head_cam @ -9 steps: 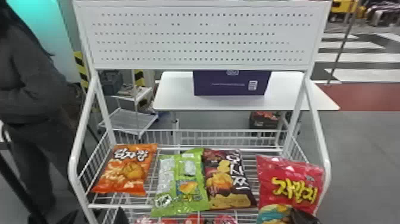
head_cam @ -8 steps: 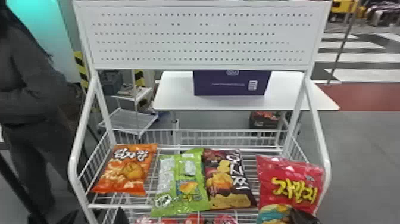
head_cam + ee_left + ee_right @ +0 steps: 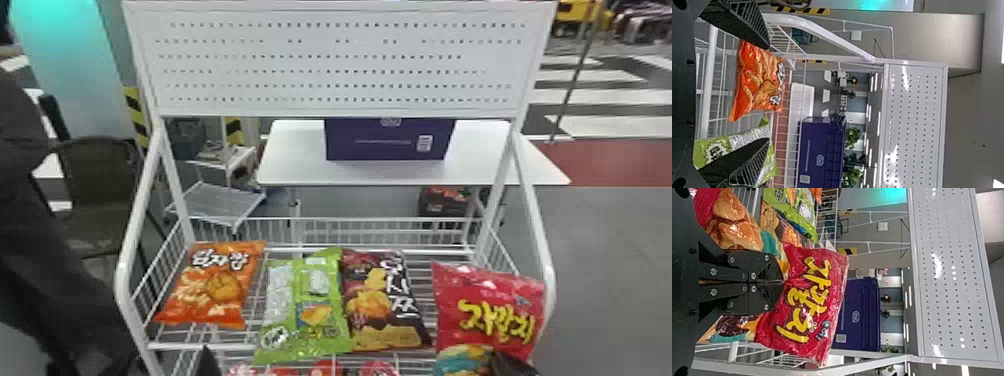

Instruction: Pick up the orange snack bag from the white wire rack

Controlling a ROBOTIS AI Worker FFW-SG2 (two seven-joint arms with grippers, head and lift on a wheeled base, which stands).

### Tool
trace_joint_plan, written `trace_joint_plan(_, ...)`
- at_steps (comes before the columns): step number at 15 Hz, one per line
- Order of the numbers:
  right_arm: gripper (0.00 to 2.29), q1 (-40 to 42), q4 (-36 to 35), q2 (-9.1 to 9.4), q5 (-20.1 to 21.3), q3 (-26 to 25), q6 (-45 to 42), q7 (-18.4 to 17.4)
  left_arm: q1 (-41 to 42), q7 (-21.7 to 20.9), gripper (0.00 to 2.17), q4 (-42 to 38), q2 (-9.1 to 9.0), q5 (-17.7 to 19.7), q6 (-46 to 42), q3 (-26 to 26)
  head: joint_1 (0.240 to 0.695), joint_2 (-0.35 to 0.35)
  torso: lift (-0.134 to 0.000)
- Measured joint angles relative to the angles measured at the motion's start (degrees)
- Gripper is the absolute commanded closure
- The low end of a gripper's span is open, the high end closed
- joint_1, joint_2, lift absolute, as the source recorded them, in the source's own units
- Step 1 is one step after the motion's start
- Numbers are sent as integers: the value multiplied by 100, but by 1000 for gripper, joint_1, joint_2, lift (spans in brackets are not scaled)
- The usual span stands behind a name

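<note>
The orange snack bag [image 3: 214,286] lies on the left of the white wire rack [image 3: 200,346]. My left gripper [image 3: 167,369] stands at the rack's front edge below this bag. In the left wrist view, the left gripper [image 3: 768,93] is open, its fingers spread wide, and the orange bag [image 3: 756,84] appears beyond and between them, not held. At the rack's right side, my right gripper [image 3: 512,365] is at the red snack bag [image 3: 487,310]. The right wrist view has the right gripper [image 3: 783,282] shut on that red bag [image 3: 809,301].
A green bag [image 3: 305,310] lies right of the orange one, followed by a dark brown bag [image 3: 385,305]. Curved side rails [image 3: 127,250] bound the rack, with a perforated panel [image 3: 340,60] above. Red packages [image 3: 325,369] lie lower down. Behind stands a table [image 3: 295,150] with a purple box [image 3: 390,142].
</note>
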Motion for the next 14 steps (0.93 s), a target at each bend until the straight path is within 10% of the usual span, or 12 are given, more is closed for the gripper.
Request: trace_joint_plan(14,2219,-10,8,60,-58,-74,42,6,-3048,-200,39,2135,-36,220,1707,-490,499,0,0)
